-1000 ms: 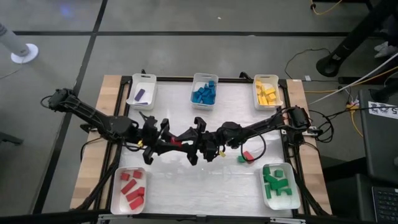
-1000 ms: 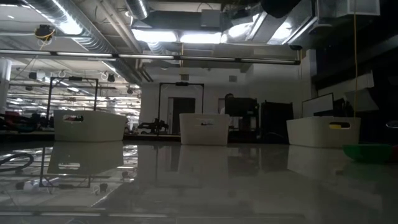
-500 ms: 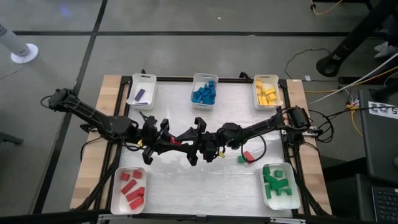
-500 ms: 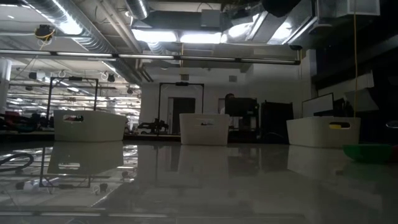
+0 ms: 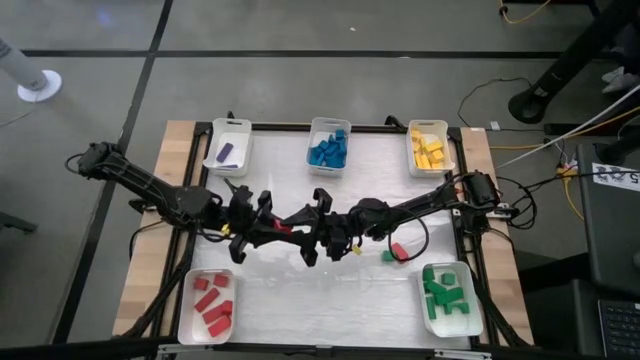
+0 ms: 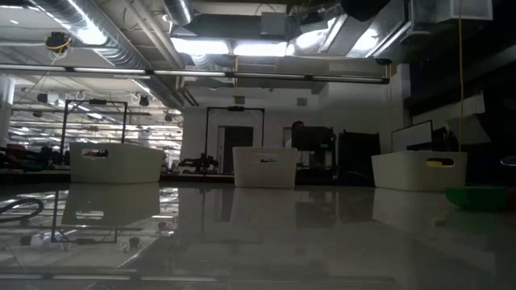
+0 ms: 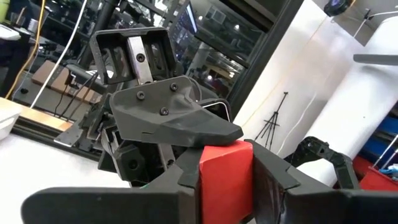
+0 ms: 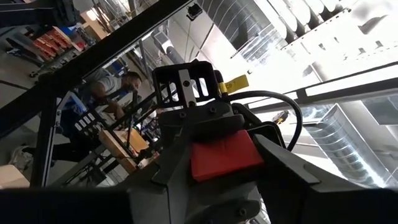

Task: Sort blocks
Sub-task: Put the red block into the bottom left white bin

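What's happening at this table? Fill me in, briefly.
Two robot arms are sorting coloured blocks into white trays and have met mid-table over one red block. The left gripper and the right gripper both have fingers on it, as in a handover. Purple, blue, yellow, red and green trays already hold blocks. A green block and a red one lie loose on the table.

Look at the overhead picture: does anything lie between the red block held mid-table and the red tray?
The left gripper does. The red block is between both grippers mid-table; past the left one, the bare white table runs to the red tray at the near-left corner.
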Controlling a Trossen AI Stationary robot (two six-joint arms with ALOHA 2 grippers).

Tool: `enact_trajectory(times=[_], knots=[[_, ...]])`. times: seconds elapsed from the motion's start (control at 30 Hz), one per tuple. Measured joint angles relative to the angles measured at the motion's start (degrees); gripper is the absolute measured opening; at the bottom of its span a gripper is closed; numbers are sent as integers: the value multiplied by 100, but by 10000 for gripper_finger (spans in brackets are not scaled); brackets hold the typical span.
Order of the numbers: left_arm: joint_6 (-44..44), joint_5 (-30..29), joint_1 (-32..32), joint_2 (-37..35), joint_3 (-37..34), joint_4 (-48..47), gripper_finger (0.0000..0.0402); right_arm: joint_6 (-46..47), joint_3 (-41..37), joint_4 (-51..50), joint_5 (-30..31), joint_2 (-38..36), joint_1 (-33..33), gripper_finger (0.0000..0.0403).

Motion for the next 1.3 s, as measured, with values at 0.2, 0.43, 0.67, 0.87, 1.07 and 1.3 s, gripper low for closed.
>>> enact_trajectory(times=[0.2, 0.43, 0.67, 0.87, 1.07, 1.3], knots=[[73, -17, 4, 0, 2, 2, 74, 39, -4, -48, 182, 2, -7, 200], [100, -15, 4, -83, 4, -15, 71, 31, -7, -12, 820, 2, 0, 258], [314, 6, -8, -436, 4, -75, 71, 17, -7, 27, 1682, 2, -2, 270], [543, 4, -116, -987, 7, -890, 75, -98, -7, -59, 2851, -46, 239, 271], [299, 21, -404, -1668, 7, -2705, 72, -1358, -4, -518, 4955, -212, 658, 271], [-1191, 633, -986, -1994, 7, -4917, 77, -1825, -4, -1707, 7707, -408, 865, 271]])
